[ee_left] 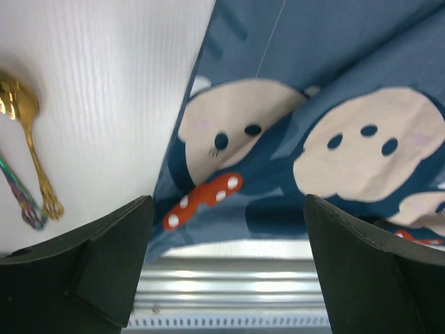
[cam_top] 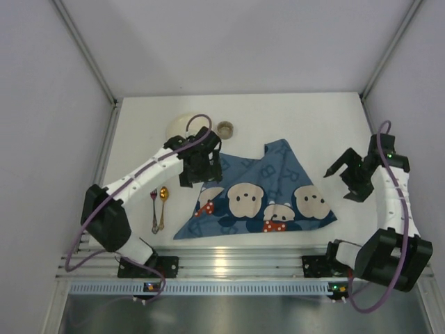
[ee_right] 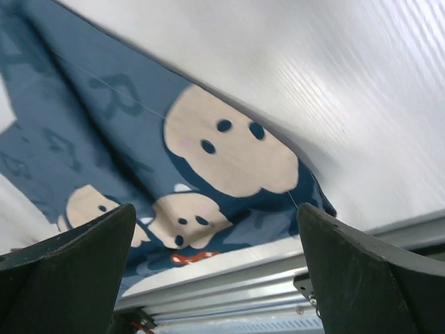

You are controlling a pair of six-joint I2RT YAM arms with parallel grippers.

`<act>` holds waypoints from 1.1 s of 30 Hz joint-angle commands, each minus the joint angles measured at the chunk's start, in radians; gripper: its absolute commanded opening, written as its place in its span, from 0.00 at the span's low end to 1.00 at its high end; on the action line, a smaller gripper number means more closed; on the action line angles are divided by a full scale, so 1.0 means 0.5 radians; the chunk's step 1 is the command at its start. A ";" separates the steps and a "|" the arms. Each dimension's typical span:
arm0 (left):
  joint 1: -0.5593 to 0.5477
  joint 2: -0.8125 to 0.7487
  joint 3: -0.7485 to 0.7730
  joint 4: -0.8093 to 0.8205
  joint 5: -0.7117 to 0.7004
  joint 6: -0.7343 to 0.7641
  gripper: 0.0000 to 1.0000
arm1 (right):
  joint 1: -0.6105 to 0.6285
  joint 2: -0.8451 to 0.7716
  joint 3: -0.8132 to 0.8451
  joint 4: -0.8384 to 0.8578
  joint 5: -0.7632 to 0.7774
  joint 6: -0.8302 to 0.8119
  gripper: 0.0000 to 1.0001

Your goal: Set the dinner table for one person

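The white dinner table [cam_top: 313, 118] carries a blue placemat [cam_top: 261, 191] printed with bear faces, lying rumpled and skewed near the front. It also shows in the left wrist view [ee_left: 334, 104] and the right wrist view [ee_right: 104, 125]. A gold spoon [cam_top: 163, 202] and a multicoloured fork [cam_top: 154, 209] lie left of the mat; both show in the left wrist view, spoon [ee_left: 28, 132], fork [ee_left: 21, 198]. A cream plate [cam_top: 182, 126] and a small cup [cam_top: 225, 129] stand at the back. My left gripper [cam_top: 201, 170] hovers open over the mat's left corner. My right gripper [cam_top: 344, 177] is open, right of the mat.
Grey enclosure walls stand on the left, right and back. A metal rail [cam_top: 236, 264] runs along the table's front edge by the arm bases, and shows in the left wrist view [ee_left: 229, 285].
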 commanded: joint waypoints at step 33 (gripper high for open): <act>0.388 1.123 0.310 0.927 0.547 0.761 0.19 | 0.755 2.067 1.306 0.421 -0.118 -0.115 0.55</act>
